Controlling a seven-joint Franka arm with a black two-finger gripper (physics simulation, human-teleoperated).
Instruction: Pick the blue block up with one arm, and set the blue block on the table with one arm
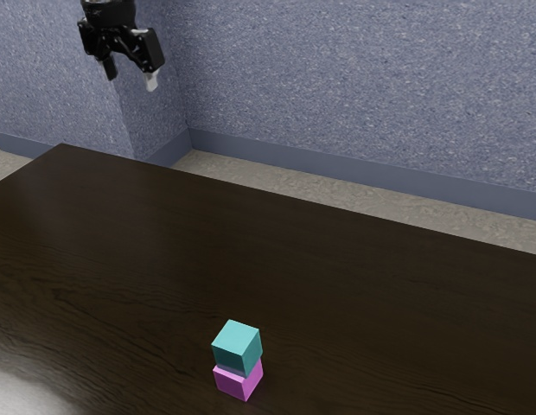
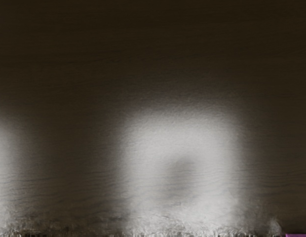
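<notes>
High at the exterior view's upper left, my gripper (image 1: 130,78) hangs above the far end of the table, its two fingers apart and nothing between them. The blue block (image 1: 237,347), teal in colour, rests on top of a pink-purple block (image 1: 239,380) near the exterior view's lower edge, slightly askew over it. Both are far from my hand. In the wrist view a sliver of purple (image 2: 298,235) lies at the very edge.
The dark wooden table (image 1: 277,251) spreads under the stack, and its surface (image 2: 153,59) carries bright reflections in the wrist view. A speckled blue-grey wall (image 1: 354,95) stands beyond the table's far edge.
</notes>
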